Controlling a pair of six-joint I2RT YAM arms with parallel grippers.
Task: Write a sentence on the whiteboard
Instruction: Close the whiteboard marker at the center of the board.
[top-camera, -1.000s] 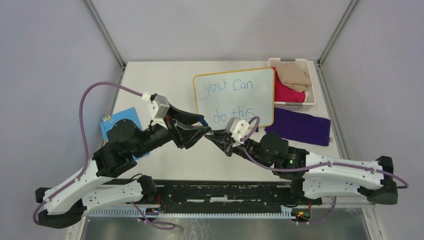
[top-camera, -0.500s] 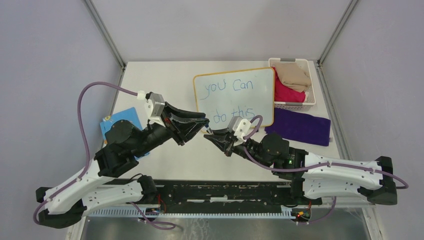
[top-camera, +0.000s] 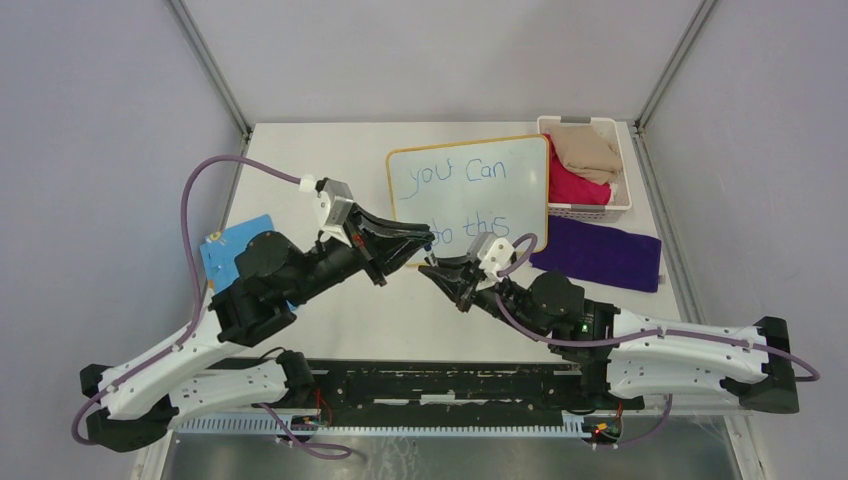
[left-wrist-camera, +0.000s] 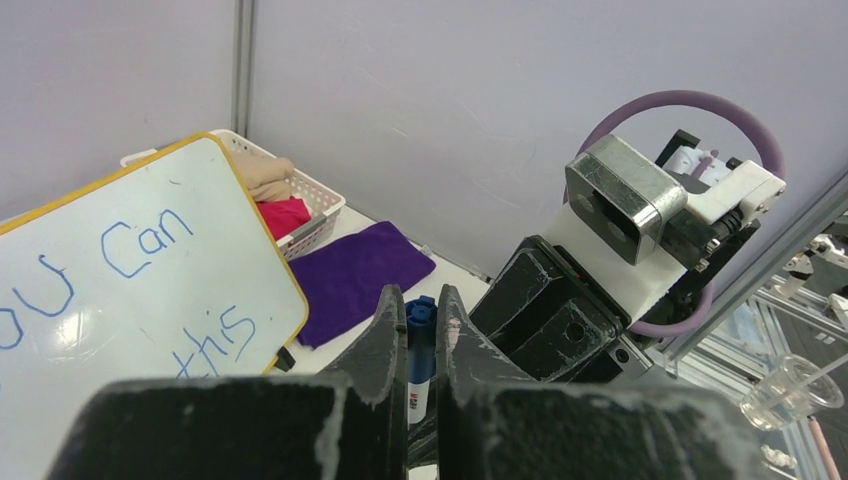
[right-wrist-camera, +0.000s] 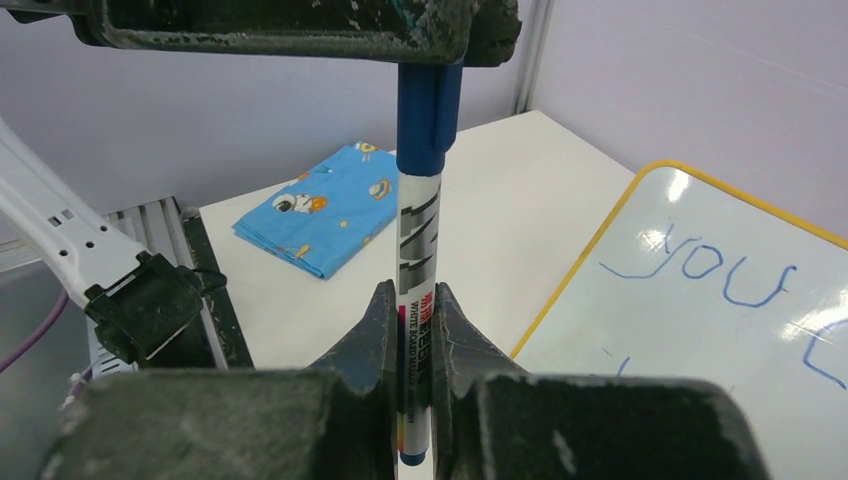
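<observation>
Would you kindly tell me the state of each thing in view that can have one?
whiteboard, standing, written on
sentence, finished in blue
marker, capped, gripped at both ends
left end effector, shut on the cap
right end effector, shut on the marker's barrel
basket, holding folded cloths
purple cloth, lying flat
blue cloth, folded flat

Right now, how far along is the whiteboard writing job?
Done: the sentence "you Can do this" stands in blue on the whiteboard. In hand: the right gripper clamps the marker by its barrel while the left gripper pinches its blue cap, which looks pushed on. Left: probably only letting go and putting the marker down.
</observation>
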